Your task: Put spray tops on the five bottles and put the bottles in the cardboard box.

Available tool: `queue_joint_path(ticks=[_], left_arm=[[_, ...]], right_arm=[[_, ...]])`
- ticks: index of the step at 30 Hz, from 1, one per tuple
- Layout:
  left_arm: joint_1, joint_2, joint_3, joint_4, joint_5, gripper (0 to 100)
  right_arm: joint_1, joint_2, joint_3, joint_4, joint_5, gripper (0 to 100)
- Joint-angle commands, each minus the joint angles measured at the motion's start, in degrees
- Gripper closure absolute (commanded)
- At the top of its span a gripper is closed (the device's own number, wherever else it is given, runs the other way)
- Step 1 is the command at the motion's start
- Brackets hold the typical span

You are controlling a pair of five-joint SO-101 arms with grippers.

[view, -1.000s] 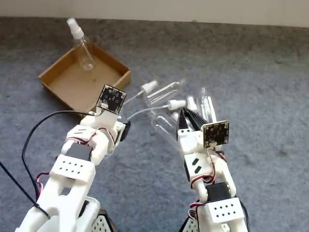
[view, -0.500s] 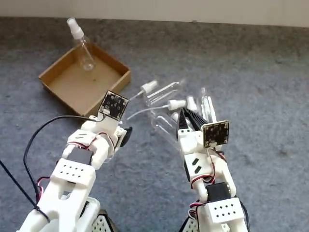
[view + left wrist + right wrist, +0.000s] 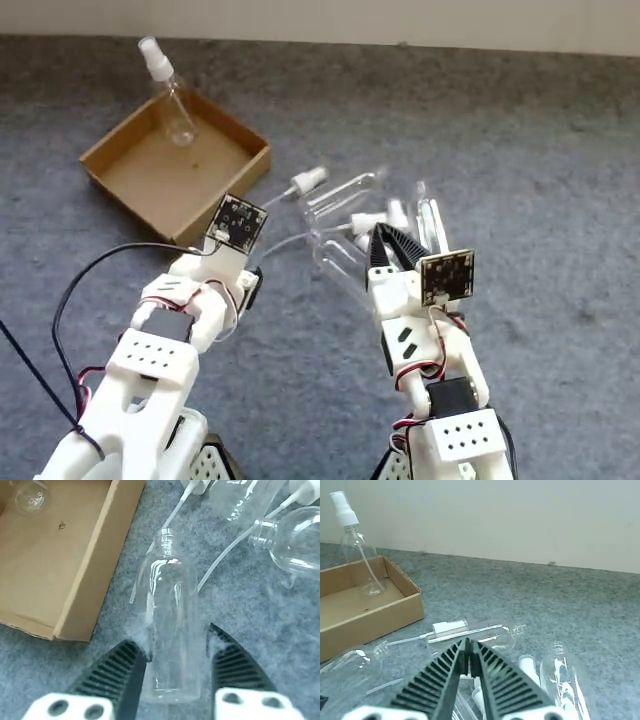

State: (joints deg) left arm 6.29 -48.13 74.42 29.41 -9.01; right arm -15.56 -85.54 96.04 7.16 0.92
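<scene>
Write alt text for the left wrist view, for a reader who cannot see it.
The left gripper, fingers open, straddles a clear capless bottle lying on grey carpet, neck pointing away. The cardboard box sits alongside; past the neck lie two more clear bottles and white spray tops with thin tubes.

The shallow brown cardboard box [image 3: 150, 180] lies open, with one clear bottle [image 3: 180, 115] upright in its far corner, a white spray top [image 3: 155, 55] fitted. Just beside the box an uncapped bottle [image 3: 172, 630] lies on its side, neck pointing toward a loose cluster of other clear bottles [image 3: 345, 188], perhaps three, lying flat among loose spray tops [image 3: 308, 181] with long thin tubes.
</scene>
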Motion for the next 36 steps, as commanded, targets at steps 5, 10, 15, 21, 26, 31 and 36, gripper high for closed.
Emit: queue_joint_path(ticks=[5, 10, 15, 21, 26, 31, 36], left_arm=[[0.1, -0.2, -12.3, 7.9, -0.4, 81], [0.3, 1.3, -28.6, 23.6, -3.0, 81], [0.1, 14.6, -40.5, 33.8, -5.1, 81], [0.2, 29.1, -48.9, 34.6, -5.1, 81], [0.1, 39.5, -54.8, 34.7, -5.0, 81], [0.1, 48.8, -61.6, 38.1, -4.8, 81], [-0.4, 57.7, -69.8, 43.2, -4.7, 81]], right_arm=[[0.0, -0.5, 9.9, 0.5, -0.1, 99.1], [0.0, -0.5, 9.9, 0.5, -0.1, 99.1], [0.0, -0.5, 9.9, 0.5, -0.1, 99.1], [0.0, -0.5, 9.9, 0.5, -0.1, 99.1], [0.0, -0.5, 9.9, 0.5, -0.1, 99.1], [0.0, -0.5, 9.9, 0.5, -0.1, 99.1], [0.0, -0.5, 9.9, 0.5, -0.1, 99.1]])
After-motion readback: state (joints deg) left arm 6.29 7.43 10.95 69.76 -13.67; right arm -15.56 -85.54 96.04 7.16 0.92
